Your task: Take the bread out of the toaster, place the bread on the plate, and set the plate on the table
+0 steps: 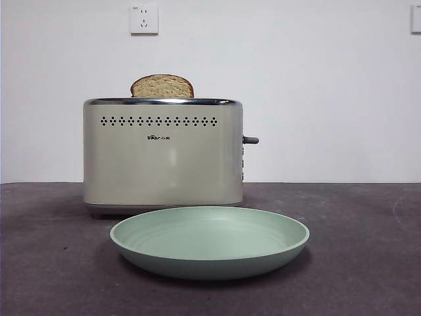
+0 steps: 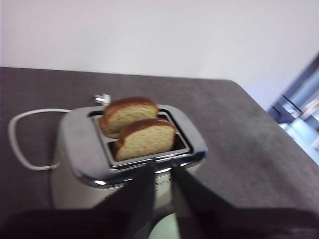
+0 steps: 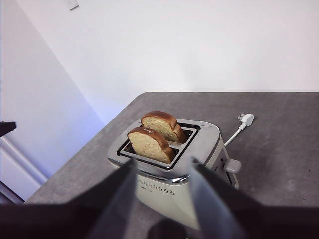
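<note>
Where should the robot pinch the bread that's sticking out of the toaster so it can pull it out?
Pinch the bread by its domed top, the only part showing above the toaster slot. Come straight down from above, one finger on each flat face, since the slice stands upright and the slot walls hide the rest. The second slice stands close behind it, so a narrow grip is probably safest.

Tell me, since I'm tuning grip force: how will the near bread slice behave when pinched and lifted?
The bread looks porous, so probably light and crushable. Its crust seems firm, so it likely stays stiff. Standing upright in the toaster slot, it should slide out easily.
</note>
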